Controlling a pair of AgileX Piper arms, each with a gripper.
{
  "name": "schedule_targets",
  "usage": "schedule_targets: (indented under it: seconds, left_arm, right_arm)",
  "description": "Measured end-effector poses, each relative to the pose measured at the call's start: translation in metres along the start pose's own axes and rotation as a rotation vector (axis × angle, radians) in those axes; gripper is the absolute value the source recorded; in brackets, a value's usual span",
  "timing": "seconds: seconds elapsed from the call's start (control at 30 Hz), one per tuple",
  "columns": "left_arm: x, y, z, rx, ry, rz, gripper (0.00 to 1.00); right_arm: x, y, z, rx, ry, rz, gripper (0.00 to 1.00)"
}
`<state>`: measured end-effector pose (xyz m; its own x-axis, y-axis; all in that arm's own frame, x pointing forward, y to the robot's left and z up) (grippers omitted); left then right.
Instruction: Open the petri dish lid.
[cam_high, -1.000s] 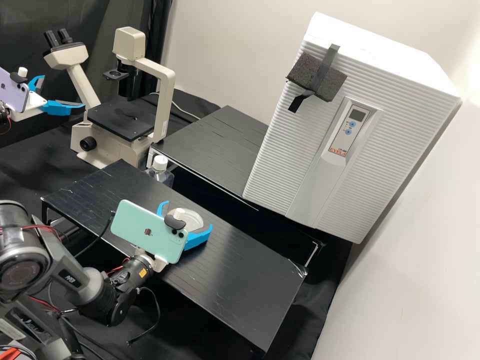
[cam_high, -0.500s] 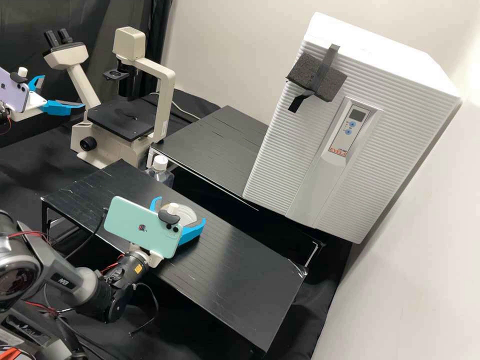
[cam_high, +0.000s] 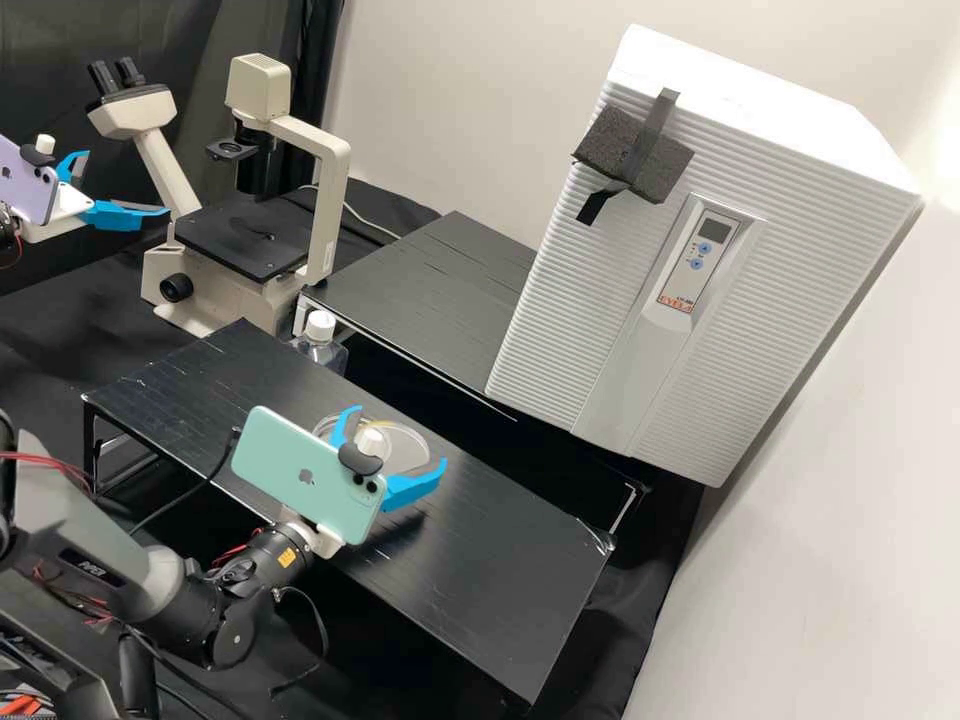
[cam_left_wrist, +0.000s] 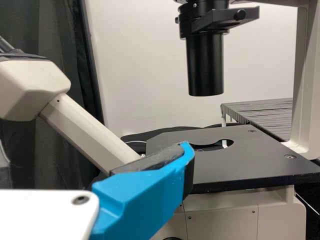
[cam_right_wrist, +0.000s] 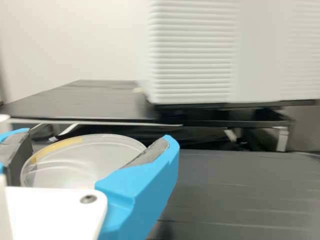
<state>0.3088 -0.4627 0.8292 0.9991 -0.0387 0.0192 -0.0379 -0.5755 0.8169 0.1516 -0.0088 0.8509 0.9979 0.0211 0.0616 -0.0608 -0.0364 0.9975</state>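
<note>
My right gripper (cam_high: 397, 436) is over the front black shelf in the high view, its fingers closed around the clear petri dish (cam_high: 405, 452). The phone and fingers cover part of the dish. In the right wrist view the round dish (cam_right_wrist: 90, 162), with a yellow strip at its rim, shows between the closed fingers of my right gripper (cam_right_wrist: 97, 137). Whether its lid sits squarely I cannot tell. Far left in the high view, my left gripper (cam_high: 127, 182) stands open, empty. In the left wrist view, my left gripper (cam_left_wrist: 90, 155) is before the microscope.
The microscope (cam_high: 250, 240) stands at the back left. A capped bottle (cam_high: 320, 345) is just behind the front shelf (cam_high: 500, 560). Behind that are a second black shelf (cam_high: 430, 300) and a large white ribbed incubator (cam_high: 560, 330).
My right gripper first moved left and slightly away from its earlier place, then back to the right and a little down in the high view. The left arm has not moved.
</note>
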Motion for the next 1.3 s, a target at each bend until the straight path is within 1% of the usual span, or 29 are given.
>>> schedule_targets:
  seconds: [0.13,0.27,0.3,0.4,0.47,0.63,0.77,0.8,0.87,0.97,1.1,1.3]
  left_arm:
    - [0.0,0.0,0.0,0.0,0.0,0.0,1.0]
    - [0.0,0.0,0.0,0.0,0.0,0.0,1.0]
    - [0.0,0.0,0.0,0.0,0.0,0.0,1.0]
    - [0.0,0.0,0.0,0.0,0.0,0.0,1.0]
    - [0.0,0.0,0.0,0.0,0.0,0.0,1.0]
    - [0.0,0.0,0.0,0.0,0.0,0.0,1.0]
    - [0.0,0.0,0.0,0.0,0.0,0.0,1.0]
    - [0.0,0.0,0.0,0.0,0.0,0.0,1.0]
    - [0.0,0.0,0.0,0.0,0.0,0.0,1.0]
    - [0.0,0.0,0.0,0.0,0.0,0.0,1.0]
    - [0.0,0.0,0.0,0.0,0.0,0.0,1.0]
    - [0.0,0.0,0.0,0.0,0.0,0.0,1.0]
  right_arm:
    - [0.0,0.004,0.013,0.034,-0.063,0.026,0.0]
    - [0.0,0.007,0.024,0.064,-0.128,0.068,0.0]
    - [0.0,0.008,0.027,0.062,-0.146,0.08,0.0]
    - [0.002,0.009,0.032,0.049,-0.157,0.104,0.0]
    - [0.002,0.009,0.034,0.039,-0.164,0.109,0.0]
    - [0.003,0.01,0.039,0.027,-0.187,0.129,0.0]
    - [0.004,0.01,0.041,0.006,-0.198,0.137,0.0]
    - [0.004,0.009,0.04,0.004,-0.198,0.135,1.0]
    - [0.005,0.009,0.04,0.003,-0.199,0.14,1.0]
    - [0.006,0.009,0.039,-0.013,-0.198,0.14,1.0]
    - [0.007,0.008,0.038,-0.023,-0.196,0.141,1.0]
    - [0.007,0.007,0.038,-0.021,-0.194,0.141,1.0]
